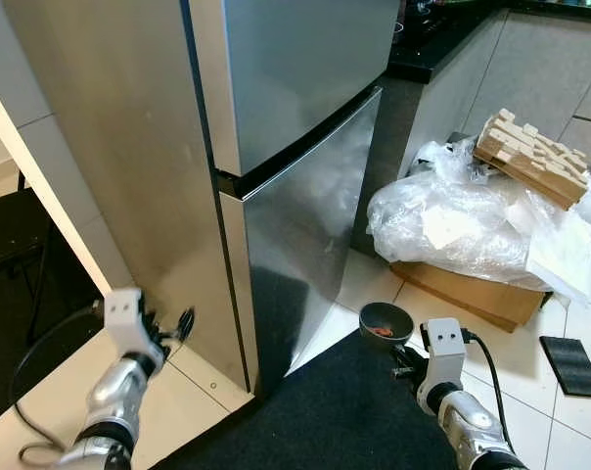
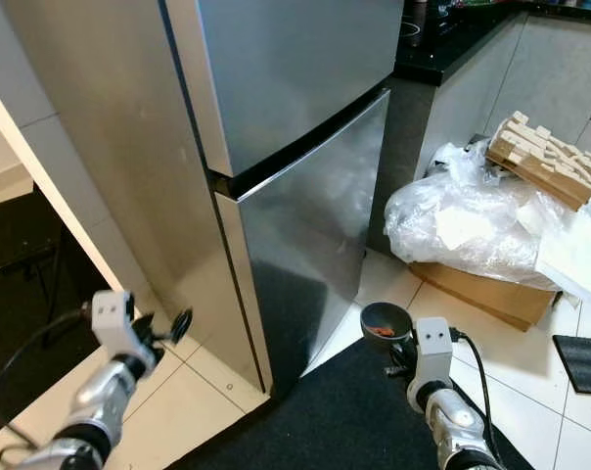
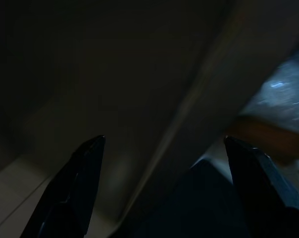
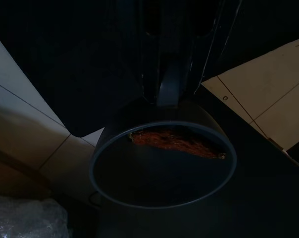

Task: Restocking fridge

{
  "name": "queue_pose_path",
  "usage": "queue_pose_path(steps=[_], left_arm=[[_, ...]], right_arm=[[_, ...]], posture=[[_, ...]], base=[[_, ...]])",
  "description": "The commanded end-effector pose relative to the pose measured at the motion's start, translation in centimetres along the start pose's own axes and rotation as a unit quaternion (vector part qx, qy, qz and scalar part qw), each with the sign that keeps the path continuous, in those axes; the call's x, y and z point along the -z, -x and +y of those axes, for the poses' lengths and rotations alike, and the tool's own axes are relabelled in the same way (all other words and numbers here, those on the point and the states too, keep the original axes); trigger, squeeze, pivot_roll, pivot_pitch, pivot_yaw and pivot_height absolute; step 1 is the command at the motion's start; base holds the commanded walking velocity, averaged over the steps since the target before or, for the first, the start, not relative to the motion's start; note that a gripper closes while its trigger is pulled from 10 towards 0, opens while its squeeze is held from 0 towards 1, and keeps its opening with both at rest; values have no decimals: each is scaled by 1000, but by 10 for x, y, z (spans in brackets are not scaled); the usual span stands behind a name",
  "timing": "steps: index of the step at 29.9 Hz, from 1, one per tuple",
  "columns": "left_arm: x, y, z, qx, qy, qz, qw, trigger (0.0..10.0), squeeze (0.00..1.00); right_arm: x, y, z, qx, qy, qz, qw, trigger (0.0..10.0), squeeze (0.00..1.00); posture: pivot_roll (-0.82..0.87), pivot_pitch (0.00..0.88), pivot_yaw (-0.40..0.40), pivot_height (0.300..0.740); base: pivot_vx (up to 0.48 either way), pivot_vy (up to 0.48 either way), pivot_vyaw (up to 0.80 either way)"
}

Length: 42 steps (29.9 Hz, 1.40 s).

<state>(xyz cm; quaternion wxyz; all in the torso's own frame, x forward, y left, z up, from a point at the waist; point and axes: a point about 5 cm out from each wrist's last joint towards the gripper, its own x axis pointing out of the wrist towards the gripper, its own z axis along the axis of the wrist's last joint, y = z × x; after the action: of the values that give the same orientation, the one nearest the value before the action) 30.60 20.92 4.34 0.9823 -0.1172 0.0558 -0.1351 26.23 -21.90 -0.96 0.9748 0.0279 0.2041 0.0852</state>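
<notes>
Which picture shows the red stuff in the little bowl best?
The right wrist view: the bowl is close, showing red-orange food inside. In both eye views it is just a speck in the bowl held by the right gripper.

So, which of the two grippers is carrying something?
The right gripper: it grips a dark bowl with reddish food inside. The left gripper, beside the fridge, is open and empty.

The fridge (image 1: 286,127) is brushed silver-grey steel with a black gap between its two doors. The bowl (image 1: 386,321) is dark grey and holds orange-red food (image 4: 176,142). The mat (image 1: 325,411) is black; the floor tiles (image 1: 530,372) are cream with dark grout. The plastic bag (image 1: 452,225) is clear-white over a brown cardboard box (image 1: 472,292). The wooden blocks (image 1: 530,157) are pale tan.
</notes>
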Motion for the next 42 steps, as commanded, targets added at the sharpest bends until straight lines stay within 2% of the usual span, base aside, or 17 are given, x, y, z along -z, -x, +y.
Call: queue_pose_path(steps=[1, 2, 3, 6, 7, 9, 10, 16, 29, 35, 42], left_arm=[[-13, -13, -14, 39, -13, -32, 999, 10000, 1000], [-13, -13, -14, 39, -13, -32, 999, 10000, 1000], [-26, -23, -24, 62, -28, -58, 996, 10000, 1000], [-36, -29, -31, 73, -37, -81, 993, 10000, 1000], [-44, -34, -35, 82, -41, -98, 991, 10000, 286], [-47, -36, -37, 87, -42, -103, 990, 10000, 286], [-52, -39, -39, 92, -43, -113, 988, 10000, 0], [-71, -52, -50, 110, -47, -140, 983, 10000, 0], [-88, -72, -72, 145, -58, -133, 979, 10000, 0], [-93, -75, -75, 154, -65, -133, 977, 10000, 0], [-97, -79, -74, 130, -80, -125, 980, 10000, 0]], right_arm=[[-4, -1, 1, -2, -1, -14, 1000, 10000, 0], [-4, -1, 1, -2, -1, -14, 1000, 10000, 0], [-4, -1, 1, -1, -1, -16, 1000, 10000, 0], [-4, 0, 0, 0, -1, -18, 1000, 10000, 0], [-4, 1, -1, 1, -1, -19, 1000, 10000, 0], [-4, 1, -1, 1, -1, -19, 1000, 10000, 0], [-4, 1, -2, 2, 0, -20, 1000, 10000, 0], [-5, 2, -4, 3, 1, -24, 1000, 10000, 0], [-10, 1, -5, 5, 3, -37, 999, 10000, 0], [-10, 2, -6, 6, 4, -40, 999, 10000, 0], [-12, 2, -8, 9, 4, -44, 999, 10000, 0]], posture=[[-75, 0, 45, 740], [-75, 0, 45, 740], [-82, 0, 50, 740], [-86, 0, 53, 740], [-89, 0, 56, 740], [-89, 0, 56, 740], [-91, 0, 57, 740], [-97, 0, 58, 740], [-117, 0, 67, 740], [-122, 0, 68, 740], [-124, 0, 70, 740]], base=[[0, 0, 0], [0, 0, 0], [0, 0, 0], [0, 0, 0], [0, 0, 0], [0, 0, 0], [0, 0, 0], [0, 0, 0], [0, 0, 0], [0, 0, 0], [0, 0, 0]])
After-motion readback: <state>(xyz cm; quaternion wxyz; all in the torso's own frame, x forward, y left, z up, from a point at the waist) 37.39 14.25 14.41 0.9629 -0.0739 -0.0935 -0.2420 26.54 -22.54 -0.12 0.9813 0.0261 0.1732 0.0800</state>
